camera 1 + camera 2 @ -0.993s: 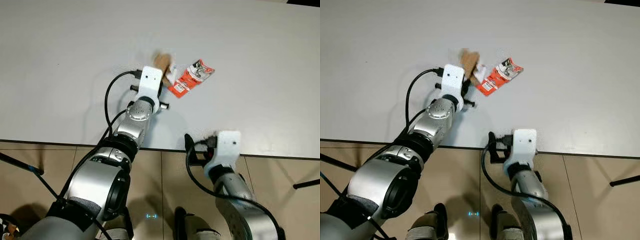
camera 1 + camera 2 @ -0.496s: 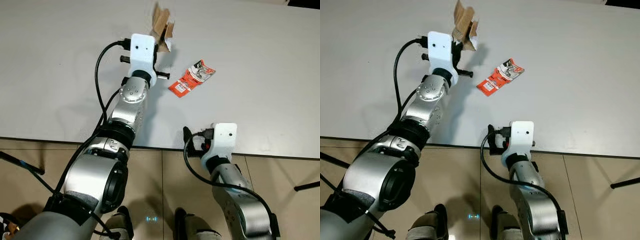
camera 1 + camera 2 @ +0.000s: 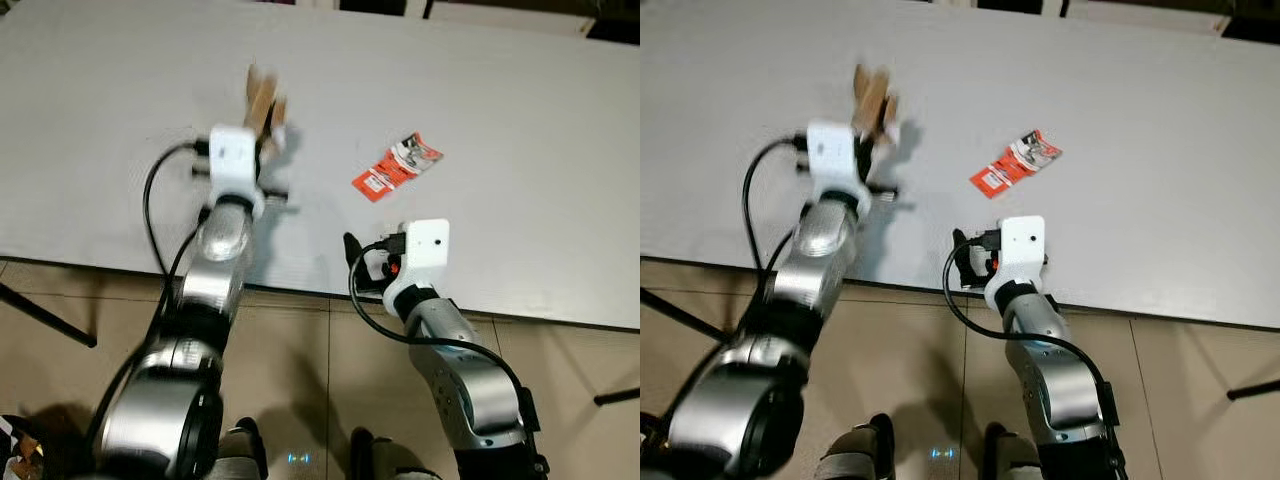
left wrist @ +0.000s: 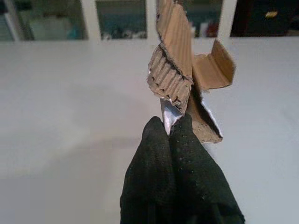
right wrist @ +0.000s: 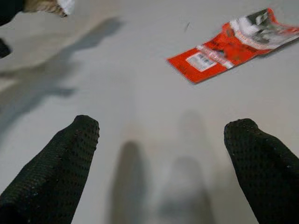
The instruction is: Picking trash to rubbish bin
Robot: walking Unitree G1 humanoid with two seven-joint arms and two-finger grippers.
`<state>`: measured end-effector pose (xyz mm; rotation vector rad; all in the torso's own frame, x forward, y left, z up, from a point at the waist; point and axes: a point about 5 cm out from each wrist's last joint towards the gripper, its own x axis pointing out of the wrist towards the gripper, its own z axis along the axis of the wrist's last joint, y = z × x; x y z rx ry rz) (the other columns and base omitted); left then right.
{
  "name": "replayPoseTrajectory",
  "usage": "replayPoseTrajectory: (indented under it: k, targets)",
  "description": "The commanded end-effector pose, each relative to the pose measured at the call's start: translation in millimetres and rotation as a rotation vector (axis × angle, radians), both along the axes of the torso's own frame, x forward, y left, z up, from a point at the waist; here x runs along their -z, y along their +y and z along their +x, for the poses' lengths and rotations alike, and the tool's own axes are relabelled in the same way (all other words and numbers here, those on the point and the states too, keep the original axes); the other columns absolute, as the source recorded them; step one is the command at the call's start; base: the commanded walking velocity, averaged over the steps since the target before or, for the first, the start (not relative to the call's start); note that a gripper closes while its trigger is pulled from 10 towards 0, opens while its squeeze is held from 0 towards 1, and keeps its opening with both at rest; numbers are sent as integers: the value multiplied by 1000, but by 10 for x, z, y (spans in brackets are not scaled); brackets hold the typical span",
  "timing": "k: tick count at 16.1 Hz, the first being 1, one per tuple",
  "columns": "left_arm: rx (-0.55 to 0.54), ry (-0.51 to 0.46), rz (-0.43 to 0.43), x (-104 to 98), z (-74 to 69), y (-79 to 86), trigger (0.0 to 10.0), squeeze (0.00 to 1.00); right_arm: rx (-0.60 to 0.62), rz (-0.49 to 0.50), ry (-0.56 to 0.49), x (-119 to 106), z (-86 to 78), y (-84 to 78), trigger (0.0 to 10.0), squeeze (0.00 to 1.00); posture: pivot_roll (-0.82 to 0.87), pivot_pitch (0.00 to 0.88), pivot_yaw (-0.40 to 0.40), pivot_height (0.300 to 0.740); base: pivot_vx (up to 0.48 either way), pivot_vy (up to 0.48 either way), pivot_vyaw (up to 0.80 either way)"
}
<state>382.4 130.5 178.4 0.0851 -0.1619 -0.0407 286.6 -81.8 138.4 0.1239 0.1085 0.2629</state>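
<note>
While left fingers [image 4: 175,140] pinch cardboard [image 4: 184,84], wrapper [image 3: 396,166] lies apart.

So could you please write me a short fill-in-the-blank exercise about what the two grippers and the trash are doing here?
1. The left gripper is shut on a torn piece of ____.
2. The red wrapper lies flat on the ____.
3. The right gripper points toward the wrapper with its fingers ____.
4. The cardboard is held ____ the table, not resting on it.

Missing words: cardboard; table; open; above
</note>
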Motion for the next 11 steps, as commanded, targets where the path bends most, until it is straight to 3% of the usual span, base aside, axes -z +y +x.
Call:
replayPoseTrajectory:
  k: [1, 4, 8, 11]
  targets:
    - [4, 32, 6, 109, -73, -23, 10000, 0, -4, -15, 7, 36, 12, -6, 10000, 0, -99, 139, -33, 740, 0, 0, 0]
    - [-11, 88, 2, 312, -219, 42, 10000, 0, 6, -14, -5, 0, 75, -35, 10000, 0, -95, 128, -34, 740, 0, 0, 0]
    - [-15, 58, -10, 196, -229, 63, 10000, 0, 46, -10, -41, -113, 219, -121, 10000, 0, -88, 115, -32, 740, 0, 0, 0]
    - [-10, 55, 0, 172, -225, 24, 10000, 0, 80, -24, -36, -120, 268, -192, 10000, 0, -92, 105, -25, 740, 251, 0, 0]
